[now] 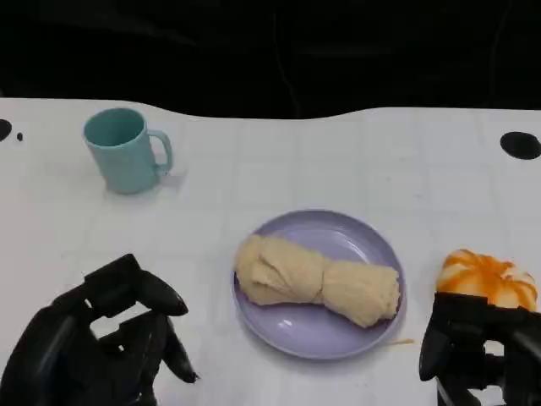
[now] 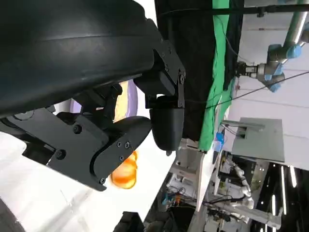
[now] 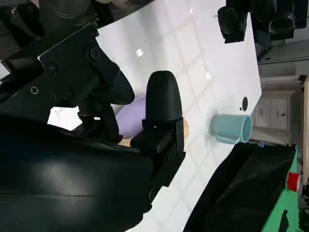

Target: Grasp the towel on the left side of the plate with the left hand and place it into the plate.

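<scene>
A: One towel [image 1: 317, 282] is visible, cream-coloured and bunched, and it already lies inside the purple plate [image 1: 292, 335]. One end of it reaches the left rim of the plate.

B: So the main step looks finished?

A: It seems so, judging from how things lie. The left hand [image 1: 101, 342] is well above the worktop [image 1: 279, 161], to the left of the plate and apart from it. Its fingers are nearly closed and nothing is between them. The towel is not touched by it.

B: What is left to do, then?

A: Probably very little. At most the left hand may draw away from the plate, but this is only a judgement.

B: And the right hand?

A: The right hand [image 1: 478, 355] is at the lower right, just in front of an orange and white thing [image 1: 489, 279], perhaps a small pumpkin. It holds nothing that can be seen, but whether its fingers are apart or curled cannot be told.

B: Is there any brand, label or writing to read?

A: None can be read. The blue-green mug [image 1: 125, 150] at the far left is plain, and the plate and the towel are plain too.
</scene>
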`<state>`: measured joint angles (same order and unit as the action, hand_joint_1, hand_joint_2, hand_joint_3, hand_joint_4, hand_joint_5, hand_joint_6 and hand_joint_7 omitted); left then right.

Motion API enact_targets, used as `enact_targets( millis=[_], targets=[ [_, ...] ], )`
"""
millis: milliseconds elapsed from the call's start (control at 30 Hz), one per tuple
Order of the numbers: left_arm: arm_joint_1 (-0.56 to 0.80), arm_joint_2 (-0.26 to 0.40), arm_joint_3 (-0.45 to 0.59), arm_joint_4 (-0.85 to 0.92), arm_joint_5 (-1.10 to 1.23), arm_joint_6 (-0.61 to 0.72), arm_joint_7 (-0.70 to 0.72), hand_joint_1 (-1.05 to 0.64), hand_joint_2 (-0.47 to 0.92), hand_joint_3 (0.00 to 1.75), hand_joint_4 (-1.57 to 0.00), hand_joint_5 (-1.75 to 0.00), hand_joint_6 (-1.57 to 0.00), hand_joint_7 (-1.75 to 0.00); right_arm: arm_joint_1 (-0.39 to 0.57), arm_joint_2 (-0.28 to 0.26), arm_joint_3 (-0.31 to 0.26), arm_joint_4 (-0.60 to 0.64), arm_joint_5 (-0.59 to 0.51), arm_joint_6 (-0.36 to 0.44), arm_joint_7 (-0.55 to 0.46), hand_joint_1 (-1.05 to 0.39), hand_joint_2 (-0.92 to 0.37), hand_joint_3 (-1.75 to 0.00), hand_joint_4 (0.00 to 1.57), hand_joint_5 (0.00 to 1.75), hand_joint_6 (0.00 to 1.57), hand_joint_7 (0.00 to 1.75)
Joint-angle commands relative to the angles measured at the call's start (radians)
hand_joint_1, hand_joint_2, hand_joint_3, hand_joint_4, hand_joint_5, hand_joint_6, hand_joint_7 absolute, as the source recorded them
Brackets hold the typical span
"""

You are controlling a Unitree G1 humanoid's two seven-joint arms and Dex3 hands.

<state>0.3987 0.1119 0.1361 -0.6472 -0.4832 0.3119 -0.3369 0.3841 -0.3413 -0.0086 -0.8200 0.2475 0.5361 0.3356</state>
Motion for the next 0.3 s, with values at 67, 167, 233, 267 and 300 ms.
enact_targets(
  millis=[67,167,233,267,300],
  targets=[
    [0.005,0.009,0.002,0.006,0.005,-0.025,0.013,-0.17,0.55,1.21,-0.83,-1.61,-0.73,-1.48,0.004,-0.012,-0.011,-0.005,-0.004,-0.016,-0.001,0.01,-0.5,-1.32,0.73,1.75,0.61,1.62],
    [0.008,0.011,0.001,0.008,0.008,-0.025,0.018,-0.16,0.55,1.2,-0.84,-1.62,-0.74,-1.47,0.005,-0.014,-0.01,-0.007,-0.004,-0.02,0.002,0.01,-0.5,-1.32,0.73,1.75,0.61,1.62],
    [0.007,0.013,0.001,0.011,0.008,-0.027,0.017,-0.15,0.56,1.19,-0.84,-1.63,-0.75,-1.46,0.006,-0.016,-0.009,-0.005,-0.005,-0.024,0.004,0.01,-0.5,-1.33,0.73,1.75,0.6,1.62],
    [0.007,0.013,0.001,0.011,0.009,-0.026,0.019,-0.14,0.56,1.19,-0.84,-1.63,-0.75,-1.46,0.007,-0.016,-0.009,-0.004,-0.004,-0.024,0.004,0.01,-0.5,-1.33,0.73,1.75,0.6,1.62],
    [0.007,0.014,0.001,0.013,0.009,-0.026,0.019,-0.14,0.56,1.18,-0.84,-1.63,-0.76,-1.45,0.006,-0.017,-0.008,-0.003,-0.003,-0.025,0.004,0.0,-0.5,-1.32,0.73,1.75,0.6,1.62]
  ],
)
